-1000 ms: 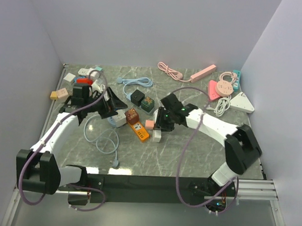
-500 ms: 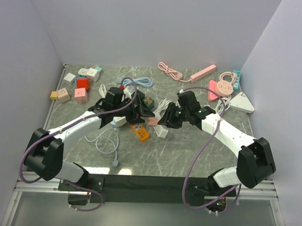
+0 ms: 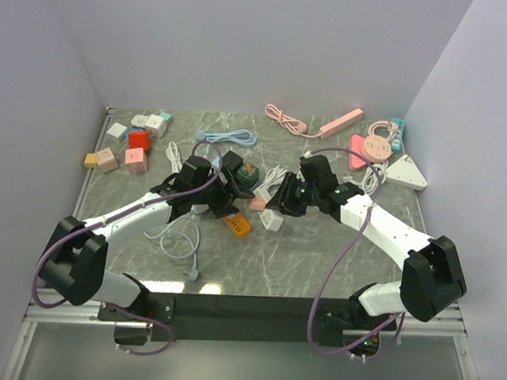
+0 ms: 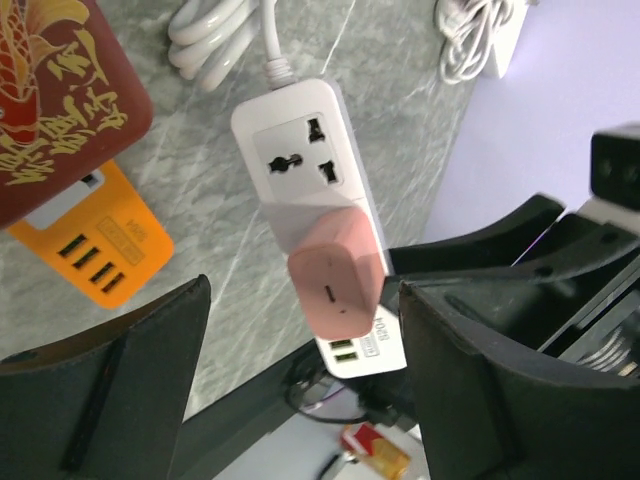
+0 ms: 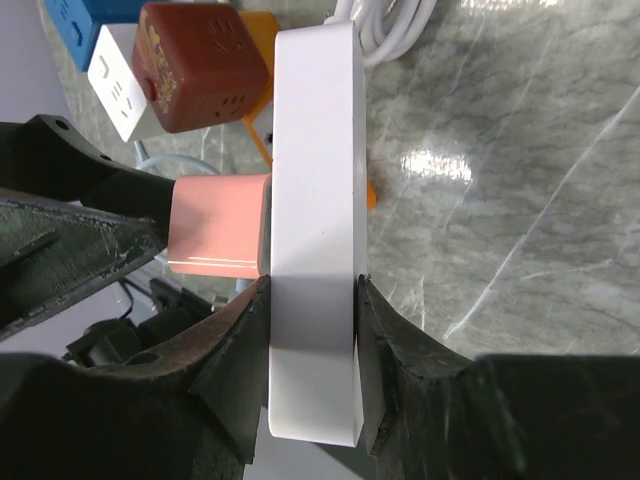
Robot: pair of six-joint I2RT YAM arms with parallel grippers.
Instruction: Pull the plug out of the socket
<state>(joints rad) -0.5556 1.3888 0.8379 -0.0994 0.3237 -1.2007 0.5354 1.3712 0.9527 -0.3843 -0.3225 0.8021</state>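
Swung in from the left since a second ago, the left gripper (image 4: pixel 302 292) straddles the pink plug (image 4: pixel 335 285), jaws open and clear of it, the plug jutting toward its palm from the white power strip (image 4: pixel 300 160) that the right gripper (image 5: pixel 310 300) clamps.

I saw a small pink plug (image 4: pixel 337 280), smooth and round at the corners, pushed all the way into the white socket strip (image 4: pixel 300 150). The strip was long and flat, with a white cord at one end. The right gripper (image 5: pixel 311 290) pinched its two long sides.
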